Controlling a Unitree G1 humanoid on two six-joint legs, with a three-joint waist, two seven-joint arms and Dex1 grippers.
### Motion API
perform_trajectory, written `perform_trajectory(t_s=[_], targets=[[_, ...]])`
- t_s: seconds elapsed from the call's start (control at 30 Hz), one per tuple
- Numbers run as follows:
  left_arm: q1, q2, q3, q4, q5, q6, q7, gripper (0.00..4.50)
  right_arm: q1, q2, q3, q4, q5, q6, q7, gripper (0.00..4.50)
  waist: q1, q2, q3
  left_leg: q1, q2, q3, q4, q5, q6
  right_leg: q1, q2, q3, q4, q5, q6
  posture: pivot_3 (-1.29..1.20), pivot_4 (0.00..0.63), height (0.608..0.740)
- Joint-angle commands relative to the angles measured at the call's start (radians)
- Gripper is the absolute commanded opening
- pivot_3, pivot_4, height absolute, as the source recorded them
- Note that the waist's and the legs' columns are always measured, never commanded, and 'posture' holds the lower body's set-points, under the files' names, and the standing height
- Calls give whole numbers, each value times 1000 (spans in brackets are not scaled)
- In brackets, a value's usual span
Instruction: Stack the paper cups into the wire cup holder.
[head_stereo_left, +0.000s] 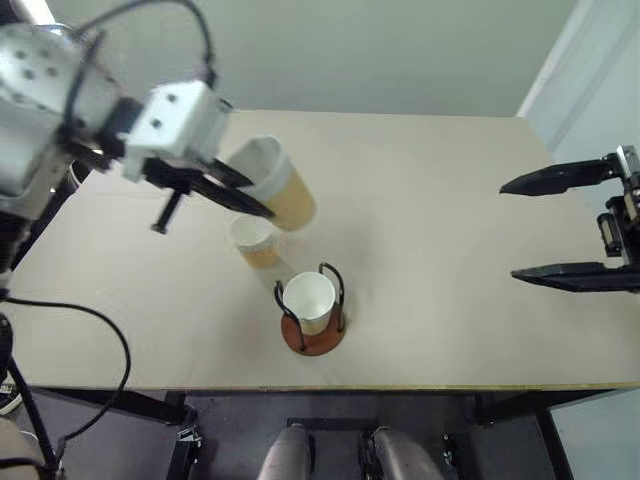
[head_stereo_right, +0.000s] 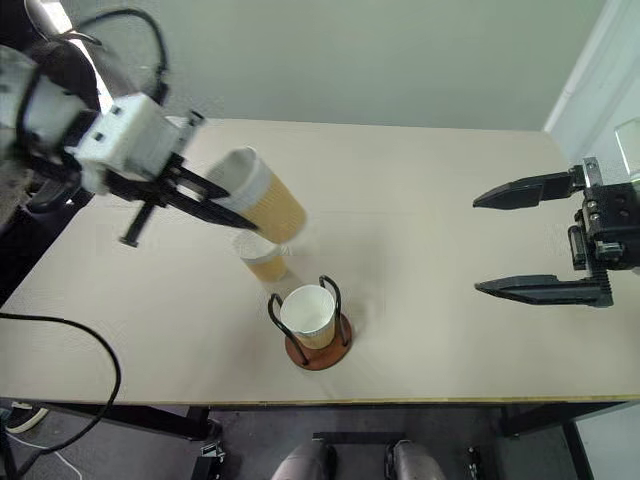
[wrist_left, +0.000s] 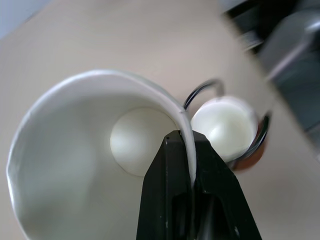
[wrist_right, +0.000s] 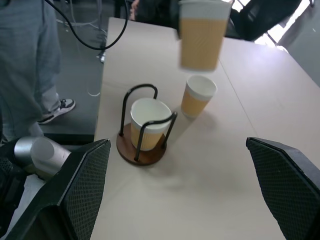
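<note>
Left gripper (head_stereo_left: 240, 195) pinching rim of tan ribbed paper cup (head_stereo_left: 280, 185), held aloft; light, crushable, thin wall. Right gripper (head_stereo_right: 525, 240) gaping wide, holding nothing.

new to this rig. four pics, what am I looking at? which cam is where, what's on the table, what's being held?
It is a two-armed humanoid robot. Two pictures come from a stereo camera on its head, looking down over the table. The other two come from cameras on each wrist, looking along that arm's two black fingers.

On the table stands a wire cup holder with one paper cup already in it. A second cup stands on the table just behind the holder.

The left end effector is shut on the rim of a third cup, one finger inside and one outside, holding it tilted in the air above the table. The right end effector is open, holds nothing and hovers at the table's right edge.

The right wrist view also catches a person's legs beside the table.
</note>
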Motion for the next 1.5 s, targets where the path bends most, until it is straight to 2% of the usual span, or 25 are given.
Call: perform_trajectory(t_s=[0.03,0.3,0.53,0.9,1.33,1.43,1.5], targets=[[-88,-24,-80,-2,-57,-74,-34,18,9,-18,-71,-42,17,6,-29,4500,-1,0,0,0,0,0,0,0,0,0,0,0,0,0,1,0,150,740],[-225,24,-368,8,-95,-231,-34,18,79,-40,-164,-85,24,44,-52,4500,-2,1,0,1,-1,0,-1,-3,4,4,0,1,-4,-6,9,0,150,740],[-293,15,-530,16,-111,-322,-34,18,114,-45,-203,-115,33,64,-75,4500,3,2,0,0,-2,0,2,-5,9,7,-1,3,-10,-5,11,0,150,740],[-331,-22,-664,44,-92,-402,-34,18,148,-49,-240,-145,31,82,-99,4500,4,2,0,-1,-3,1,3,-7,10,8,-1,4,-12,-4,14,0,150,740],[-324,-68,-676,108,-79,-442,-34,18,176,-54,-247,-157,16,75,-108,4500,5,3,1,-1,-4,1,5,-8,12,9,-1,6,-12,-3,16,0,150,740],[-325,-65,-678,101,-90,-435,-34,588,179,-55,-247,-157,14,72,-110,4500,5,3,1,-1,-4,2,6,-8,12,9,-1,7,-12,-3,17,0,150,740],[-325,-63,-679,99,-91,-433,-34,1237,182,-55,-246,-155,10,69,-110,4500,5,3,1,-1,-4,2,6,-8,13,9,-1,8,-12,-2,18,0,150,740]])
